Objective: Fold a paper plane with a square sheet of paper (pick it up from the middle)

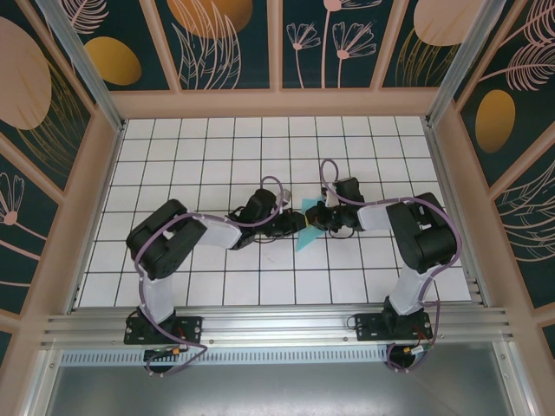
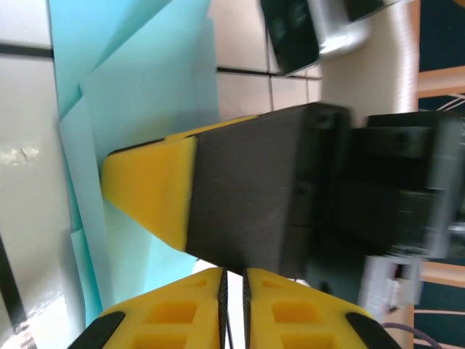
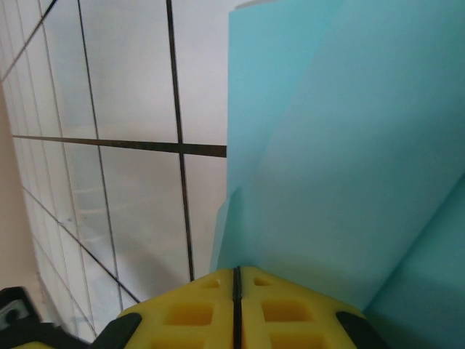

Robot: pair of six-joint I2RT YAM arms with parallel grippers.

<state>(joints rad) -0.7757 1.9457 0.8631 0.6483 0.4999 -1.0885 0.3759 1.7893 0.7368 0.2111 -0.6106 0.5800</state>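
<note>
Your thin, light turquoise square sheet of paper (image 1: 303, 237) lies mid-frame in the top view, creased into overlapping flaps, folding unfinished; your right gripper (image 3: 236, 280) pinches its edge, fingers pressed together; your left gripper (image 2: 232, 283) shows a thin slit, perhaps gripping nothing.

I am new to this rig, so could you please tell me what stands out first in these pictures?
The partly folded turquoise paper at the middle of the white grid table catches the eye first, with the left claw and right claw meeting at it from either side. Around them, dark teal walls carry large orange and pink plant shapes.
</note>
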